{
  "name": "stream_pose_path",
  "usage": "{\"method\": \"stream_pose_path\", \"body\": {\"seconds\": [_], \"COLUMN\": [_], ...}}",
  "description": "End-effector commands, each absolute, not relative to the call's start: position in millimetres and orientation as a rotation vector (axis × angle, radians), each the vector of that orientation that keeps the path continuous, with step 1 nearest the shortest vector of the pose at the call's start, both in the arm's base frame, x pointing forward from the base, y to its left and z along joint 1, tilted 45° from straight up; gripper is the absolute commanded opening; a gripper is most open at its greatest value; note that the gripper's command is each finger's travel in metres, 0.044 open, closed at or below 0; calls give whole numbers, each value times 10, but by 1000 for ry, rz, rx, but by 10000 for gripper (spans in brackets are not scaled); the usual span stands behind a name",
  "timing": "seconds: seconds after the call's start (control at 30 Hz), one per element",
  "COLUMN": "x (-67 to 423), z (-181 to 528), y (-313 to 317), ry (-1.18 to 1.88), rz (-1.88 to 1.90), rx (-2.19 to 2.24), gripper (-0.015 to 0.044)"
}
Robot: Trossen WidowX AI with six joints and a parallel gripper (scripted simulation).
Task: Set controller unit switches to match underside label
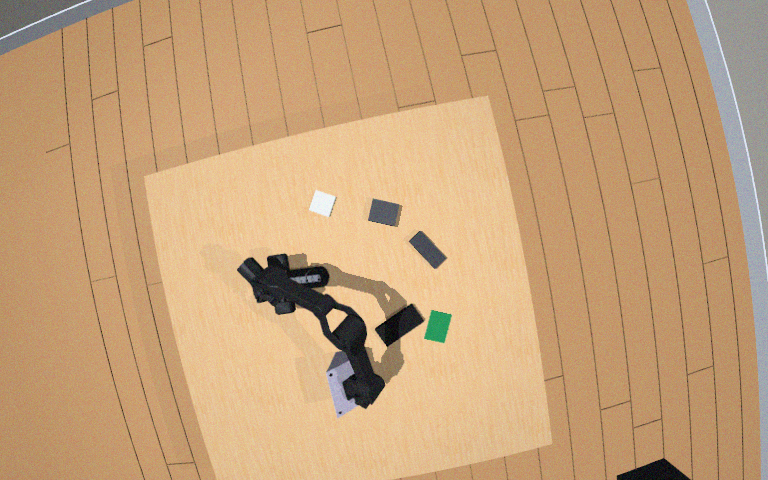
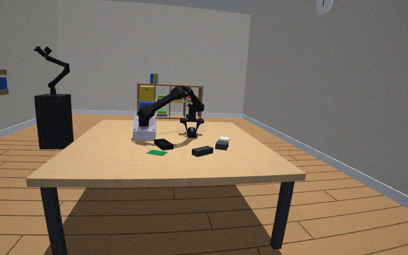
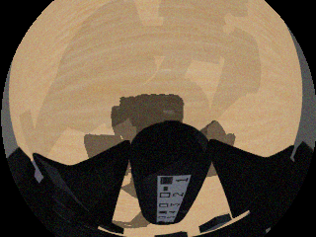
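Observation:
My gripper (image 1: 291,278) (image 2: 191,124) (image 3: 170,145) is shut on the dark grey controller unit (image 1: 310,277) (image 2: 191,132) (image 3: 168,148). It holds the unit by its sides, turned over and nearly level, low over the light wooden table (image 1: 470,283) (image 2: 120,168), left of the middle. In the wrist view the unit sits between the two fingers with its underside label (image 3: 170,199) facing the camera. The label shows a column of small squares. The top one looks filled; the others are too small to read. The switches are hidden.
A black module (image 1: 399,324) (image 2: 163,144) and a flat green card (image 1: 437,326) (image 2: 156,152) lie right of the arm base (image 1: 341,390) (image 2: 144,130). A dark grey block (image 1: 427,249) (image 2: 202,151), a grey square (image 1: 384,212) (image 2: 221,145) and a white square (image 1: 322,203) (image 2: 224,138) lie farther off.

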State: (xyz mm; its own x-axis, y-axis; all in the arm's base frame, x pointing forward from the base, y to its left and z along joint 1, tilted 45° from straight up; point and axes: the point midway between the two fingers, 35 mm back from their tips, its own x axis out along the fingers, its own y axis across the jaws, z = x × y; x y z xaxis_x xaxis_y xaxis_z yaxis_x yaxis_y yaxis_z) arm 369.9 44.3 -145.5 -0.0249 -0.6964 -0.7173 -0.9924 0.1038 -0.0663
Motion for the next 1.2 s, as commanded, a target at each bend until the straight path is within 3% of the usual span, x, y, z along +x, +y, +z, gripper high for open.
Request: {"method": "stream_pose_path", "body": {"seconds": [0.0,0.2,0.33,0.63,0.83,1.17], "x": [3690,3698,3697,3698,3643,3639], "z": [-1472,-1457,-1469,-1445,-789,-767], "y": [410,437,432,428,295,290], "ry": [1790,1784,1784,1784,1786,1786], "rz": [632,630,630,630,631,631], "rx": [-1662,-1653,-1652,-1652,-1653,-1653], "gripper": [338,338,440,440,440,440]}}
